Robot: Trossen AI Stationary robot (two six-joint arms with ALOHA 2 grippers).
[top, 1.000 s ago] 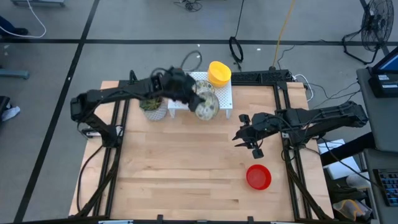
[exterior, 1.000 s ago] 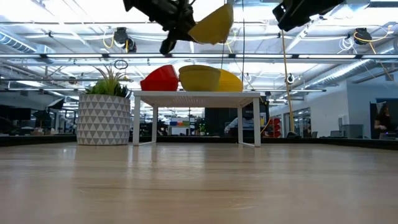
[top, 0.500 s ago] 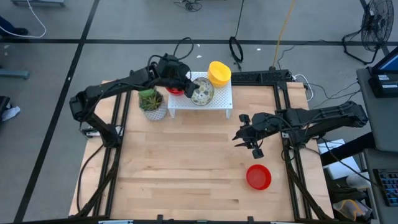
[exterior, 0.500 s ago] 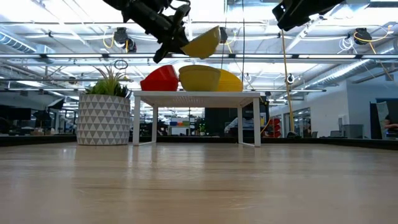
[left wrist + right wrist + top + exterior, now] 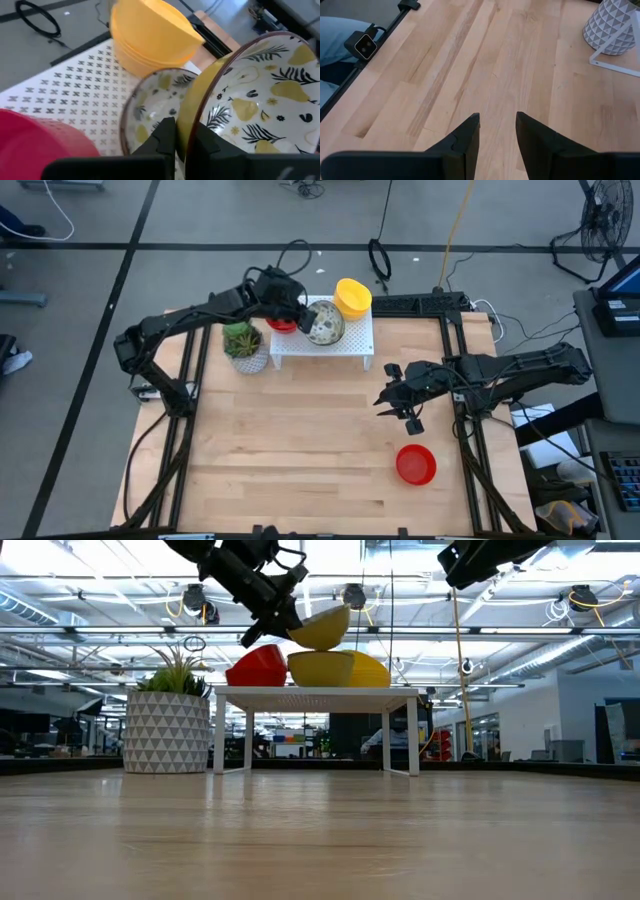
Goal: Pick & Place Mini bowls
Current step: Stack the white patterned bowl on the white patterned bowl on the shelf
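Taking the white rack [image 5: 355,340] as our landmark: left of it stands the potted plant [image 5: 245,345]. Over the rack's left part our left gripper [image 5: 181,137] has its fingers clamped on the rim of a patterned bowl [image 5: 260,110], tilted just above a second patterned bowl [image 5: 150,107] on the rack, between the red bowl [image 5: 45,142] and the yellow stack [image 5: 352,296]. We judge this the placing step; next we should level, lower, then release. Right of the rack, our right gripper [image 5: 495,127] hovers over bare wooden desk [image 5: 300,440], fingers apart, empty; a lone red bowl [image 5: 416,464] lies nearer the front. Beyond is a lit workshop.
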